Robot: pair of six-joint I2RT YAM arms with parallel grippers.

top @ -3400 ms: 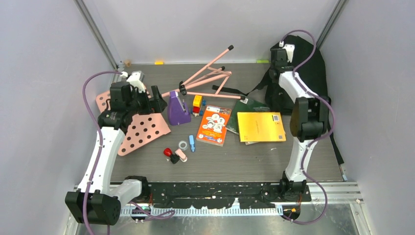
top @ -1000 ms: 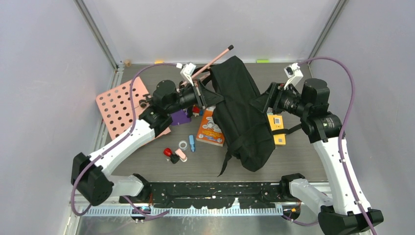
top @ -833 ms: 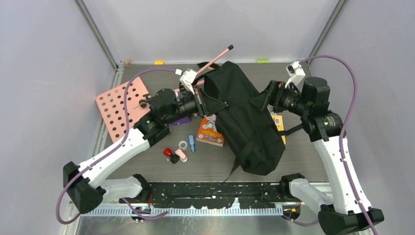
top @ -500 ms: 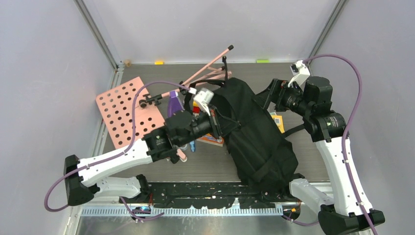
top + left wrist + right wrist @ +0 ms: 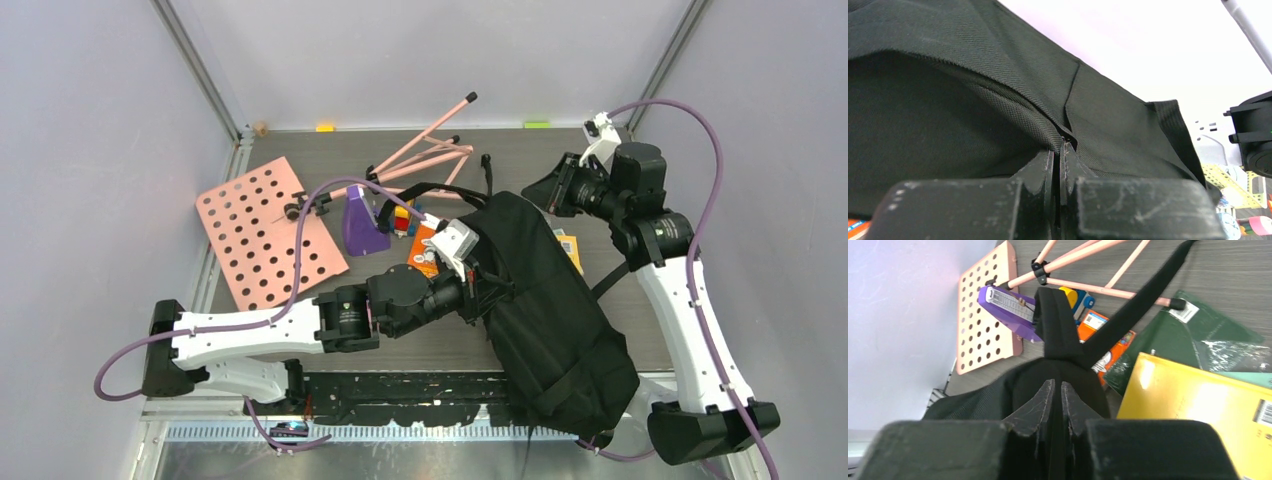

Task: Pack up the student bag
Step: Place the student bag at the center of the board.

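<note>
The top view looked steeply down from high behind the near edge, facing 12 o'clock across the whole bench point(image 5: 520, 150). The left wrist view sat very close to the student bag point(image 5: 948, 115), its own fingers point(image 5: 1040, 172) at 6 o'clock. The right wrist view looked down from farther off, toward 9 o'clock of the bench, sharing the pink perforated board point(image 5: 980, 325) with the top view.

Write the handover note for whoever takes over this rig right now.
Left gripper: shut on the fabric of the student bag.
Right gripper: jaws nearly together near the bag's top handle; whether it grips anything is unclear.
Bag: held up diagonally above the table's right, one end past the near edge.
Done: nothing visibly packed.
Left: yellow notebook, orange booklet and other items lie on the table; open the bag and load them.
</note>
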